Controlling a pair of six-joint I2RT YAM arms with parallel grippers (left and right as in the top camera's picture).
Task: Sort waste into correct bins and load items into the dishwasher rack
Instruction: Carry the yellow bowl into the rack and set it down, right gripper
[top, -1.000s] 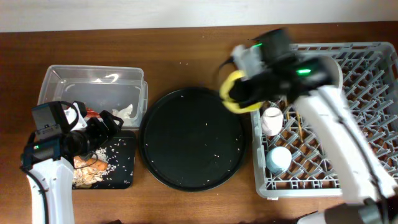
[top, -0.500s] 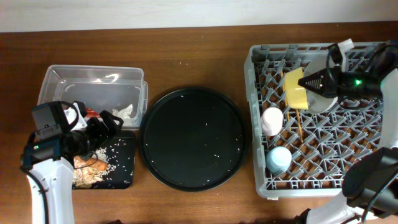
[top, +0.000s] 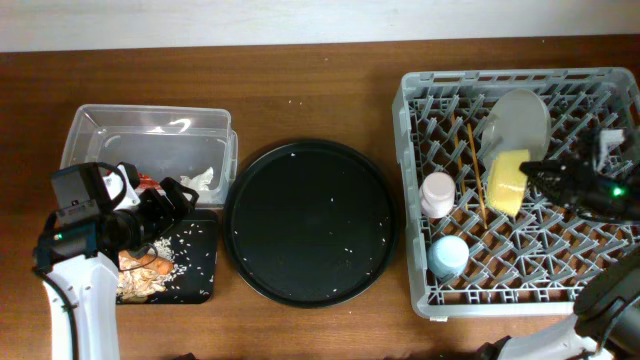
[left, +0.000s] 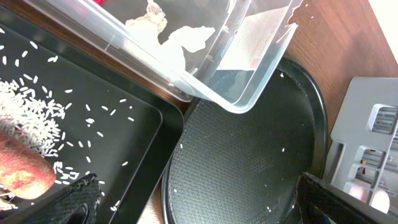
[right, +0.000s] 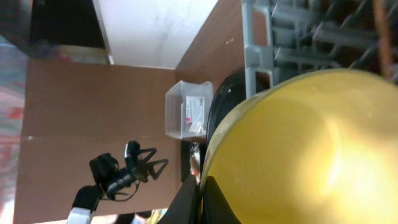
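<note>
One rack (top: 410, 200) sits at the right. It holds two cups, one plate (top: 517, 115), one bowl (top: 508, 182) and chopsticks (top: 474, 175); you cannot tell how many sticks. The pink cup (top: 437, 193) stands left of the bowl, and the blue cup (top: 448, 255) is nearer to you. The bowl stands on edge just near of the plate. Your right gripper (top: 532, 173) is closed on the bowl's right rim, and yellow fills the lower right of the right wrist view.

One round tray (top: 310, 222) lies in the middle. Two bins sit at the left: the tub (top: 150, 135) far and the black tray (top: 195, 270) near. The tub holds one tissue (top: 203, 180) and one wrapper (top: 148, 182). Its label (left: 245, 50) is too blurred to read. Scraps (top: 140, 265) and rice lie in the black tray. Your left gripper (top: 183, 197) hangs where the two bins meet, fingers wide apart, holding nothing.
</note>
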